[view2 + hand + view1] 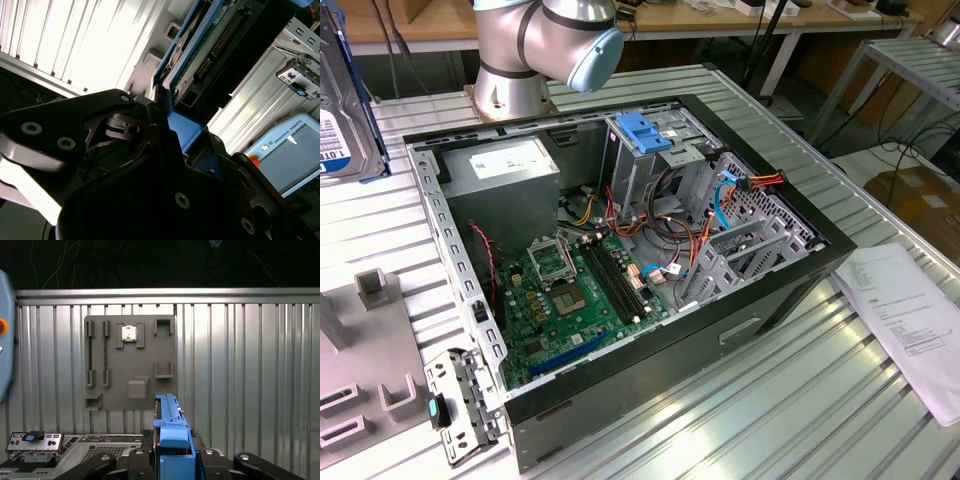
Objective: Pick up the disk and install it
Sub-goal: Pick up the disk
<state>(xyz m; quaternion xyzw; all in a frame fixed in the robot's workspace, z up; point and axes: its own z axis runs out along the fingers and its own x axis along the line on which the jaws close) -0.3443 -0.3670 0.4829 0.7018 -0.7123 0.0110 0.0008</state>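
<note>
In the exterior view the disk [345, 110] hangs at the far left edge, above the table and clear of the open computer case [620, 250]; it is silver-grey with a white label and a blue rail. In both wrist views my gripper [172, 460] [175, 130] is shut on the disk [210, 45], its black fingers [100, 125] clamped on either side of the blue rail [170, 425]. The disk stands on edge, pointing away from the wrist. The drive cage [645, 130] with its blue handle stands at the back of the case.
A grey power-supply box [505, 165] and a green motherboard [580, 290] with cables lie inside the case. A grey parts fixture [130, 362] holding a chip [129, 333] lies on the ribbed table, with a metal bracket [460, 405] near it. Papers [910, 310] lie at the exterior view's right. A teach pendant [290, 150] is nearby.
</note>
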